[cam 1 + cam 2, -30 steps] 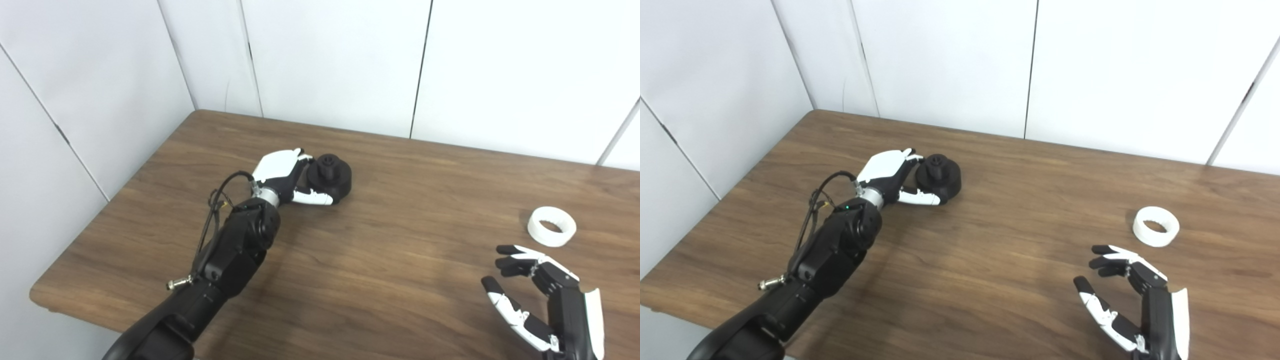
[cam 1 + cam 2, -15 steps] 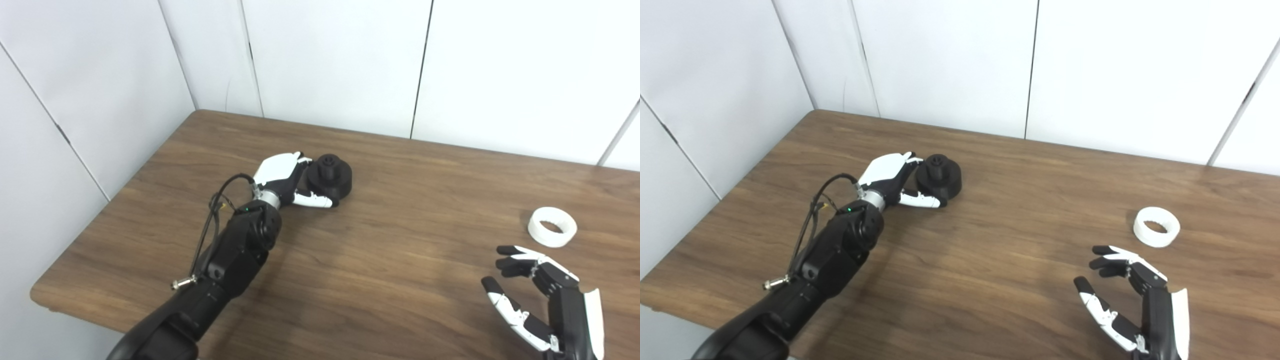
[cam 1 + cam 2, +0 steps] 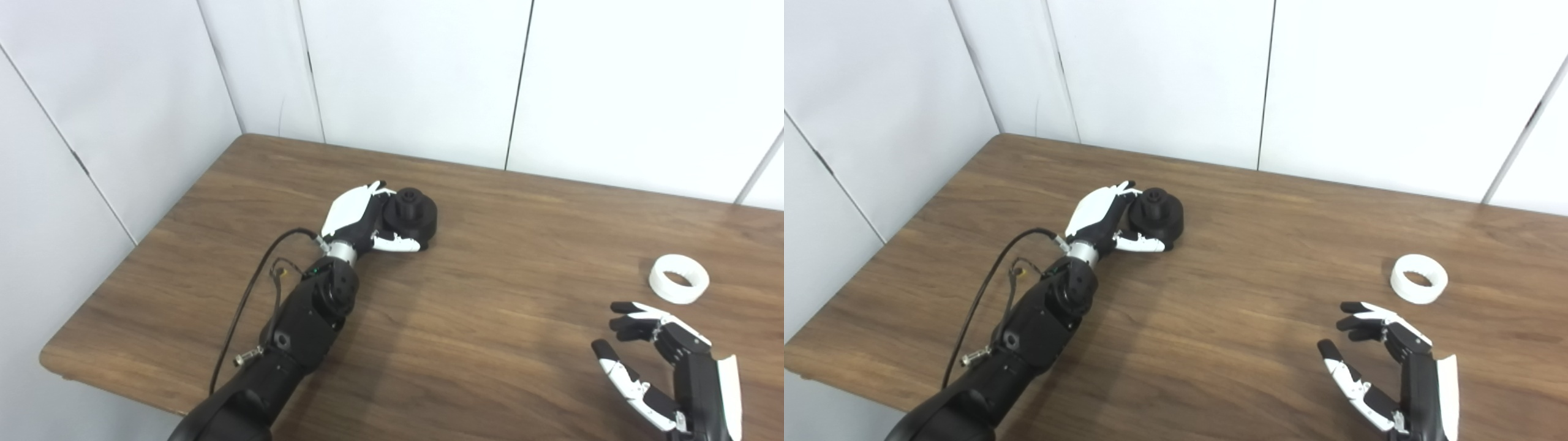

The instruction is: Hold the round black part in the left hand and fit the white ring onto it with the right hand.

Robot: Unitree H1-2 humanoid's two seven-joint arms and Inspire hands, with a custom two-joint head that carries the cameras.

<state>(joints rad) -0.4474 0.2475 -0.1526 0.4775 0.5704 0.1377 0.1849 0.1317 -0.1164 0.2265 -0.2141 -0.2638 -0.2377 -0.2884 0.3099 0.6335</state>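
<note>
Two hands are working apart on the wooden table [image 3: 490,343]: the left hand [image 3: 358,214] is clasping the round black part [image 3: 411,214], while the right hand [image 3: 664,361] is hovering, fingers spread, near the white ring [image 3: 678,278].

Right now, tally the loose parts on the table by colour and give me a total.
Black: 1, the round black part, with the left hand around it.
White: 1, the white ring, lying clear of the open right hand.
Total: 2 parts on the table.
</note>
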